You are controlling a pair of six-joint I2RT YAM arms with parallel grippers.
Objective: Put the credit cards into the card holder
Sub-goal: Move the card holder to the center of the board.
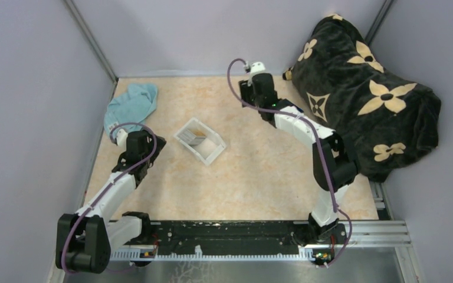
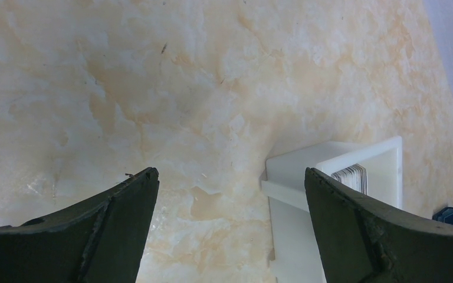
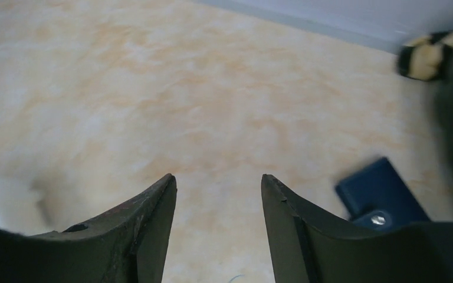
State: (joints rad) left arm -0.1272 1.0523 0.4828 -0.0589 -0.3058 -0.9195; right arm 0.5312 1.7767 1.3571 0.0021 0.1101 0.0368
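Greyish credit cards (image 1: 196,137) lie in a clear white tray (image 1: 211,154) mid-table; the left wrist view shows the cards (image 2: 354,177) stacked edge-on inside it. The navy-blue card holder (image 3: 379,190) lies flat on the table, just right of my right gripper (image 3: 218,180), which is open with only bare table between its fingers. From above, the right gripper (image 1: 251,92) hangs at the back of the table and hides the card holder. My left gripper (image 2: 230,171) is wide open and empty, with the tray's corner (image 2: 307,171) by its right finger; from above the left gripper (image 1: 155,145) sits left of the tray.
A teal cloth (image 1: 131,104) lies bunched at the back left. A black blanket with tan flowers (image 1: 365,94) fills the back right corner, close to the right arm. Grey walls enclose the table on three sides.
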